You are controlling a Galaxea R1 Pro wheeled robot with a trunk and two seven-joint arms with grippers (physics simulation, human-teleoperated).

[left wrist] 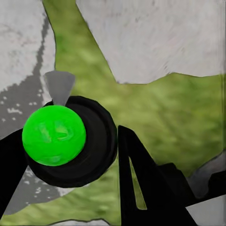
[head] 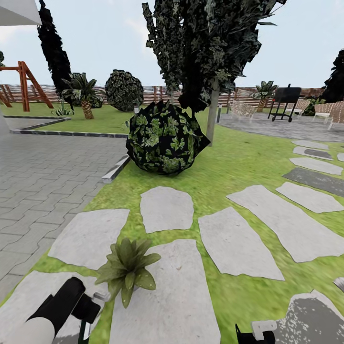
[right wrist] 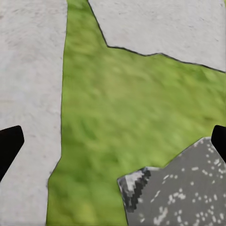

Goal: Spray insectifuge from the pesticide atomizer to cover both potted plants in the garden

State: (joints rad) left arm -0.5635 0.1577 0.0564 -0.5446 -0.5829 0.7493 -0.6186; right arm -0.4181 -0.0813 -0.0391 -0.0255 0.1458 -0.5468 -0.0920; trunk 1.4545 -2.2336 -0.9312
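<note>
Gripping the pesticide atomizer (left wrist: 54,135), the left claw (left wrist: 94,160) has its dark fingers closed on either side of the bottle, which the left wrist view shows end-on: a bright green round face inside a black ring, with a small pale grey cone, apparently the spray, standing out from its rim over lawn and a stepping stone (left wrist: 155,37). Seen from the head, the left arm sits low at the near left, and a dark green sliver of the bottle hangs beneath the claw (head: 86,310), so its long axis runs roughly up and down.

Just beyond that claw, slightly to the right and ahead, stands one potted plant (head: 126,267), a rosette of pointed green leaves at the edge of a pale stone (head: 167,296). I judge the left arm far the nearer, and the spray end needs turning toward those leaves. I cannot make out a second small rosette.

The right claw (right wrist: 113,146) is spread wide with nothing between its fingertips, above grass and stones at the near right. Farther off sits a round dark bush (head: 165,138).
</note>
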